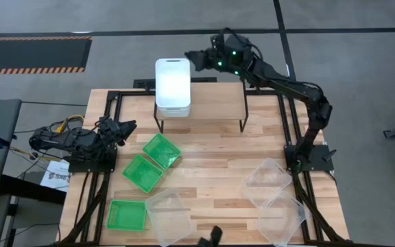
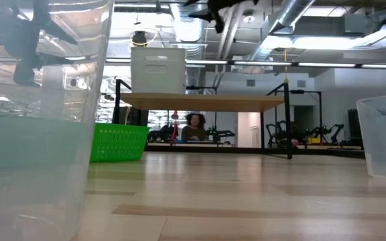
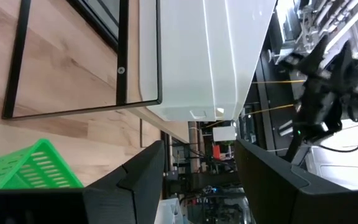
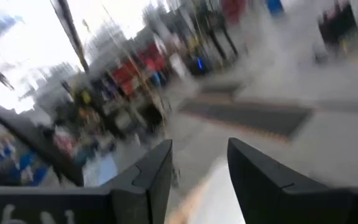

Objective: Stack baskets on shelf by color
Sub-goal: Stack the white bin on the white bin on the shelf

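Observation:
A stack of white baskets point(image 1: 173, 86) point(image 2: 157, 70) stands on the left end of the shelf point(image 1: 214, 103) point(image 2: 203, 102). Three green baskets point(image 1: 162, 149) point(image 1: 142, 171) point(image 1: 127, 214) lie on the table left of centre. Three clear baskets point(image 1: 170, 216) point(image 1: 267, 180) point(image 1: 281, 219) lie along the near side. My right gripper point(image 1: 197, 58) point(image 4: 199, 180) hangs open just right of the white stack, above the shelf's far edge, with nothing between its fingers. My left gripper point(image 1: 125, 129) point(image 3: 201, 180) waits open at the table's left edge, pointing toward the shelf.
The right half of the shelf top is bare wood. In the low view a clear basket point(image 2: 32, 134) stands close to the camera and another point(image 2: 384, 134) at the right. A person point(image 2: 194, 126) sits in the room beyond the table.

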`<move>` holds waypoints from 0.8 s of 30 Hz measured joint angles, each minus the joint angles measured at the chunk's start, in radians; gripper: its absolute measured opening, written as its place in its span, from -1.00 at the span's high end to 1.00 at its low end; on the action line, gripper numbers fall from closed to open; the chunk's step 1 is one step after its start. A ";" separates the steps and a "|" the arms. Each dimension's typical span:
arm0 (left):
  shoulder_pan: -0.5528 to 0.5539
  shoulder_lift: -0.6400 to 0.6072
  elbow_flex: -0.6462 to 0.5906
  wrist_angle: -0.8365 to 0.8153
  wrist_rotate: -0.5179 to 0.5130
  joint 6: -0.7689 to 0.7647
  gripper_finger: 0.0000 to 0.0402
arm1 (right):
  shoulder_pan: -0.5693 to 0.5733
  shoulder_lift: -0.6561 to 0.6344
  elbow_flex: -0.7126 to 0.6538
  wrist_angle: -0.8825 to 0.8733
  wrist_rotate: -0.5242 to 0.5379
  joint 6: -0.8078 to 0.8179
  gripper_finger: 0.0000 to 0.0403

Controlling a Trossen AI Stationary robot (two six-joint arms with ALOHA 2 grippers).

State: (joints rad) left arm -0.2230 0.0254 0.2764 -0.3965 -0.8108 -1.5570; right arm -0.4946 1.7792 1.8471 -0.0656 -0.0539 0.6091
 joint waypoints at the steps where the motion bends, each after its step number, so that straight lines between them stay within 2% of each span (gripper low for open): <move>1: 0.000 0.000 0.000 0.000 0.000 0.000 0.08 | 0.000 0.020 0.004 0.057 -0.003 -0.011 0.14; 4: 0.000 0.000 0.000 -0.001 -0.006 -0.001 0.08 | -0.019 0.073 -0.002 0.125 -0.057 -0.002 0.18; 10: 0.000 0.000 0.000 -0.003 -0.014 -0.001 0.08 | -0.032 0.159 -0.001 0.183 -0.059 0.000 0.24; 15: 0.000 0.000 0.000 -0.003 -0.013 -0.001 0.08 | -0.047 0.203 -0.001 0.174 -0.055 0.032 0.27; 24: 0.000 0.000 0.000 -0.012 -0.022 -0.001 0.08 | -0.055 0.204 0.001 0.085 -0.056 0.011 0.31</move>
State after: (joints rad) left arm -0.2226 0.0250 0.2760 -0.4081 -0.8331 -1.5578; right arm -0.5498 1.9827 1.8484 0.0191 -0.1096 0.6198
